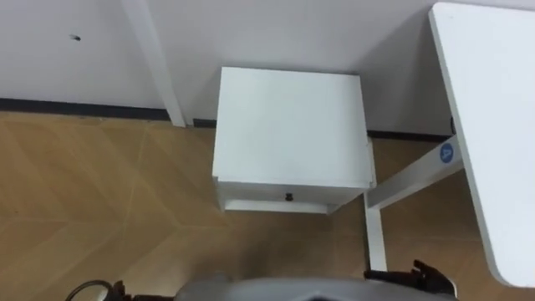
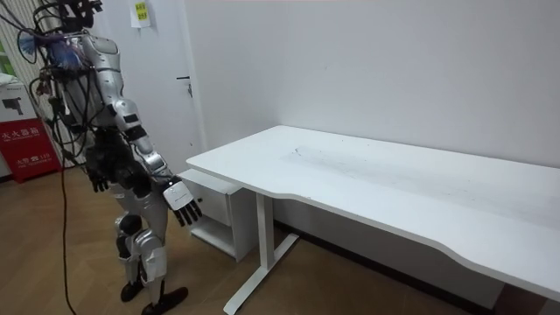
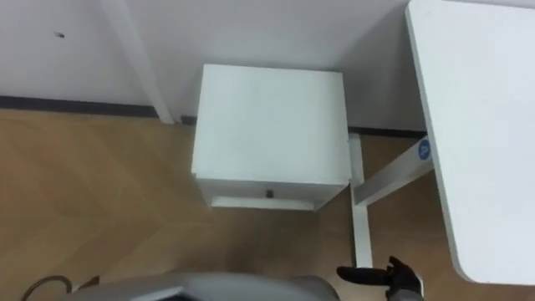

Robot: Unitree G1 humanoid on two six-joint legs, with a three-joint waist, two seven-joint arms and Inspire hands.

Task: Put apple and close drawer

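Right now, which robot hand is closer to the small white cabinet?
Right. The right hand hangs forward, just short of the cabinet; the left hand is back by the robot's hip, farther off.

One white cabinet (image 1: 288, 125) stands against the wall. It has one drawer (image 1: 251, 191) in its front, and the drawer carries one dark knob (image 1: 288, 196). One white desk (image 1: 493, 125) stands to the cabinet's right, with one round blue sticker (image 1: 446, 153) on its leg. The robot has two hands: one right hand (image 2: 182, 203) just before the cabinet, and one left hand (image 2: 98, 182) farther from it. One door (image 2: 162, 105) and one red box (image 2: 24, 144) lie beyond the cabinet on the room view's left.
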